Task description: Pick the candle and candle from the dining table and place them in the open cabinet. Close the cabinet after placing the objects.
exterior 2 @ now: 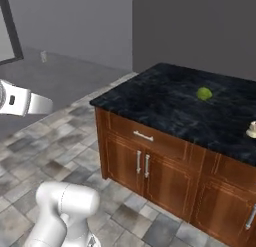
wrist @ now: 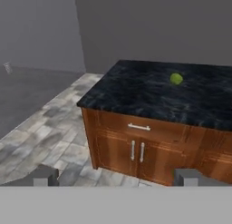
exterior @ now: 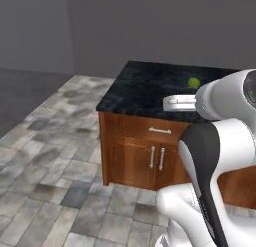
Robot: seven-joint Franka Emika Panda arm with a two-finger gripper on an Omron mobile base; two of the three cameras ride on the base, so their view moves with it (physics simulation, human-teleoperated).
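The dining table (exterior: 145, 91) (exterior 2: 170, 103) (wrist: 136, 94) has a black veined top and reddish-brown fronts with silver handles. It stands ahead of me, its near-left corner toward the cameras. A cream-white candle (exterior 2: 252, 129) sits on the top near the front edge and is cut off by the right border of the right base view. The other candle and the cabinet are out of view. My gripper (wrist: 118, 177) hangs in the air short of the table, level with its front. Its two fingertips (wrist: 45, 175) stand wide apart, open, with nothing between them.
A green ball (exterior: 193, 82) (exterior 2: 204, 93) (wrist: 176, 78) lies toward the back of the table top. Grey stone floor tiles (exterior: 55, 156) spread to the left and in front of the table. Dark grey walls stand behind it. My white arm (exterior: 220, 141) covers the table's right part in the left base view.
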